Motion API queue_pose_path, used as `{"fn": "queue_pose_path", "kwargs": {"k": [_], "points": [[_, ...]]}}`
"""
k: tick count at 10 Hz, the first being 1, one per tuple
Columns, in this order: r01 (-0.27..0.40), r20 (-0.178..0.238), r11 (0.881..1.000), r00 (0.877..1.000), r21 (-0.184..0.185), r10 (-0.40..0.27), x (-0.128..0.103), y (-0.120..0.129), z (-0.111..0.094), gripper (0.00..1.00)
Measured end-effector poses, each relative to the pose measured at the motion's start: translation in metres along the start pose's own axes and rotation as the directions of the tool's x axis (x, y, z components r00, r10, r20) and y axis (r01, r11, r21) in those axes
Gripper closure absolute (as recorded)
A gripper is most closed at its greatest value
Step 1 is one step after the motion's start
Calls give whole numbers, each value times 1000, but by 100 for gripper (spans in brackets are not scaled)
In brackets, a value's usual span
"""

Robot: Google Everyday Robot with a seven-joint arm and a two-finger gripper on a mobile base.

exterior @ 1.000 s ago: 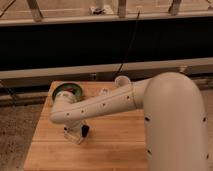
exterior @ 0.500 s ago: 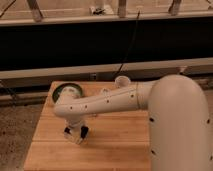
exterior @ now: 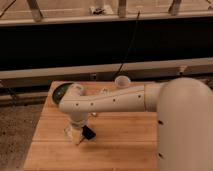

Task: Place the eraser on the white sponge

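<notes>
Pale and faintly yellowish, the white sponge [exterior: 73, 133] lies on the wooden tabletop [exterior: 125, 145] toward its front left, a small soft-looking block partly covered by the robot's wrist coming down from above. Right beside it on its right, as I see it, is a small dark part of the gripper [exterior: 82, 132] itself, tilted a little, and from where I stand I cannot tell whether it rests on the sponge or is only at its edge. The gripper is low over the tabletop, directly at the sponge, but I cannot tell how it is set or whether it grips anything. The white arm [exterior: 115, 100] runs from there up and to the right, dotted with small dark screw holes, and broadens into the big rounded body that fills the right side of the view. Behind the arm's elbow, at the back left of the tabletop, a green dish [exterior: 58, 92] peeks out, and further right near the back edge stands a small round white cup [exterior: 122, 81], well apart from the sponge.
</notes>
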Motion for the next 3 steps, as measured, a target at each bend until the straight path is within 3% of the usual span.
{"fn": "queue_pose_path", "kwargs": {"k": [3], "points": [[-12,-10,1000,1000,2,12,-3,5,-6,20]]}}
